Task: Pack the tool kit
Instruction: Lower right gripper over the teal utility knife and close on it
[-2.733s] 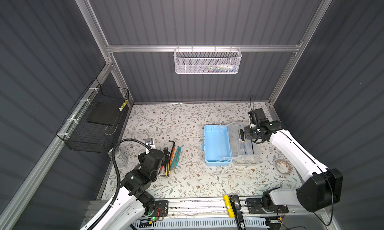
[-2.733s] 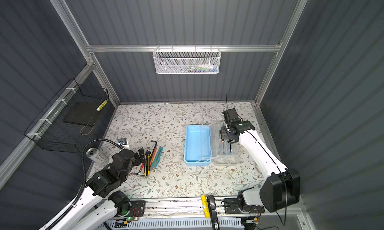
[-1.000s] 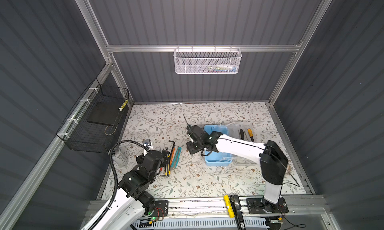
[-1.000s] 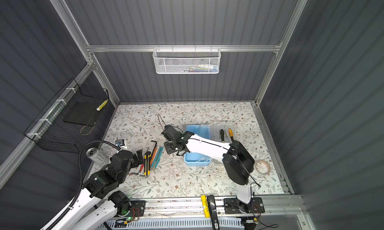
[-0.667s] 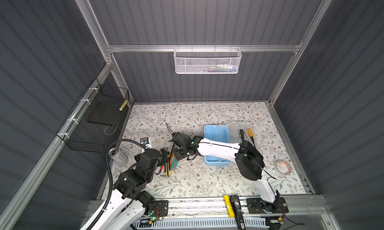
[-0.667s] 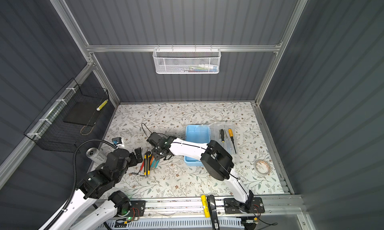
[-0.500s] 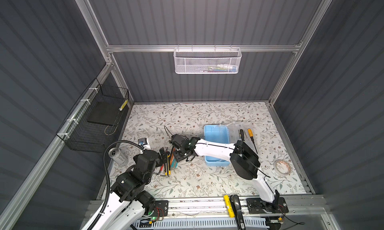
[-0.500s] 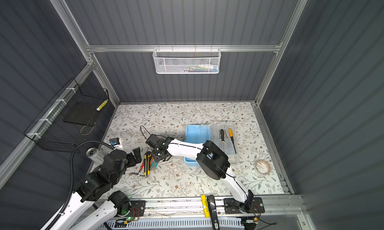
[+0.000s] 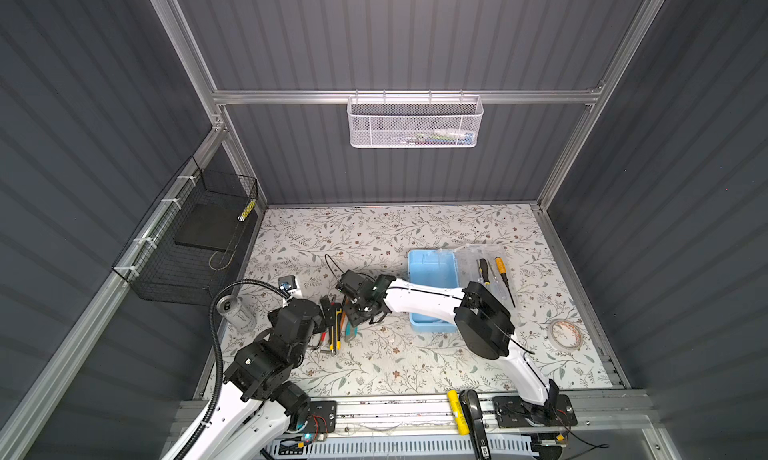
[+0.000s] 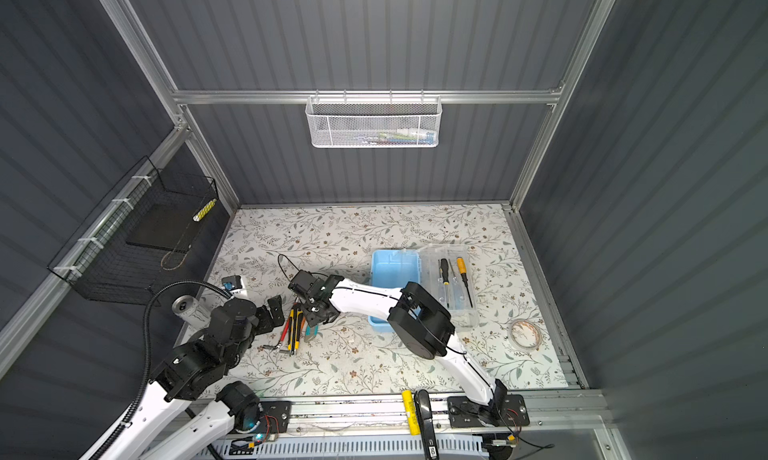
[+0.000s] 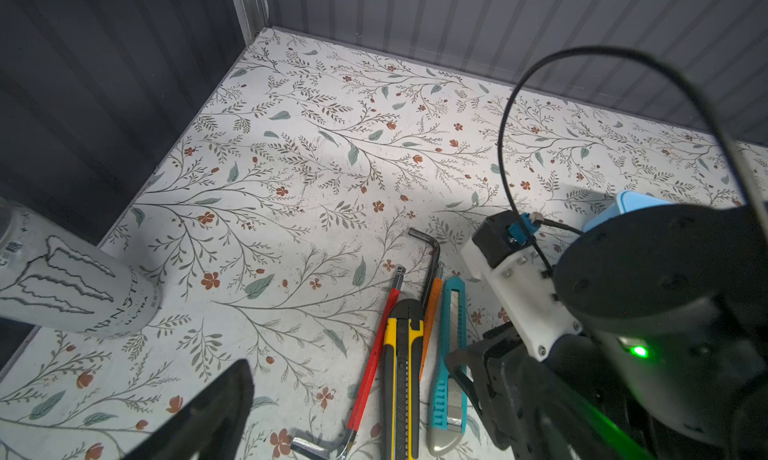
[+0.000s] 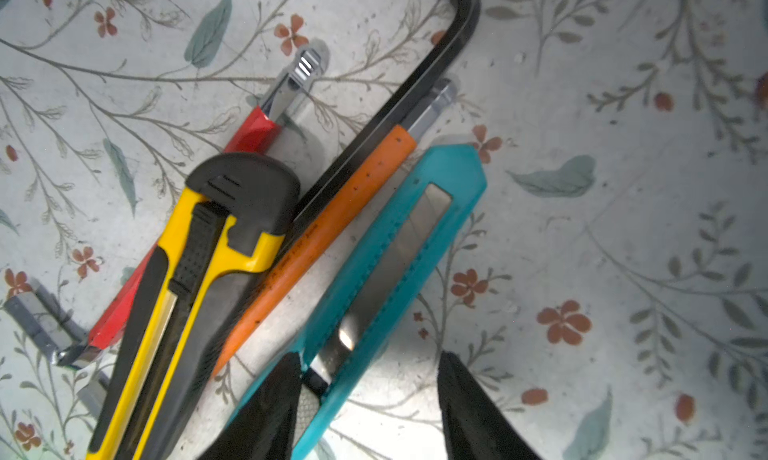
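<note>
Both top views looked steeply down from high at the front onto the whole floral-printed white tabletop (image 9: 374, 237), the left wrist camera faced obliquely toward its far-left corner, and the right wrist camera sat very near above the teal plastic utility knife (image 12: 395, 245), shared by all 4 views.

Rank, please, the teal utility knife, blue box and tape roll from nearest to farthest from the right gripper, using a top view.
1. Teal utility knife, just beneath the right gripper.
2. Blue box, to its right.
3. Tape roll, far off to the right.
</note>
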Available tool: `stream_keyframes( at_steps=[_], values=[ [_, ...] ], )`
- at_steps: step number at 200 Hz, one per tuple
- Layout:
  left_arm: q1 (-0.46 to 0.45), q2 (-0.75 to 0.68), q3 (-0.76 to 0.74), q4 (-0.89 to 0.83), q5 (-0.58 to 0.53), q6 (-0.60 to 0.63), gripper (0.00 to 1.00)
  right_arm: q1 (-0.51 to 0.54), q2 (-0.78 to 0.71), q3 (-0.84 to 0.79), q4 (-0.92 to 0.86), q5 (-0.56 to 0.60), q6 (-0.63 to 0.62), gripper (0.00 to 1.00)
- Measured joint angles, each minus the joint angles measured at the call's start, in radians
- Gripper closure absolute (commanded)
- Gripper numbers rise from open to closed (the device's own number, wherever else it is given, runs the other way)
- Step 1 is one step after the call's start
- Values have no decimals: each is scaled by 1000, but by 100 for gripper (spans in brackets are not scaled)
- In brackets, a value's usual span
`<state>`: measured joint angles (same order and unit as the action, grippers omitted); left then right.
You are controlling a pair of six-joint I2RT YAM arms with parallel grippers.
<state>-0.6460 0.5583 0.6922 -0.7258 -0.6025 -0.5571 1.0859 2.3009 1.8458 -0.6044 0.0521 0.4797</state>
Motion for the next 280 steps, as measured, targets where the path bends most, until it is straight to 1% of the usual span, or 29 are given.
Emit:
stream_keyframes(
  at_steps=[50,98,129,159,187,211,255,280],
  values=[
    [0,3,0,0,0,0,0,-5,3,-3,-64,32,-45,44],
    [0,25,0,0,0,0,1,-23,-72,-79,-126,89,-122,44],
    [0,24,0,-8,-1,0,1,-41,-124,-87,-145,47,-168,40],
    [0,13,0,-15,-8,-1,1,-32,-174,-100,-125,-5,-221,35],
    [0,4,0,-18,-8,-2,1,-23,-142,-66,-142,-5,-280,32],
    [0,-10,0,-23,-11,-4,0,-22,-97,-48,-154,-5,-307,31],
    [0,-20,0,-24,-19,-5,1,-11,-28,-11,-190,-8,-315,33],
    [0,-19,0,-31,-19,-5,1,-4,-18,2,-198,-13,-311,35]
  ],
)
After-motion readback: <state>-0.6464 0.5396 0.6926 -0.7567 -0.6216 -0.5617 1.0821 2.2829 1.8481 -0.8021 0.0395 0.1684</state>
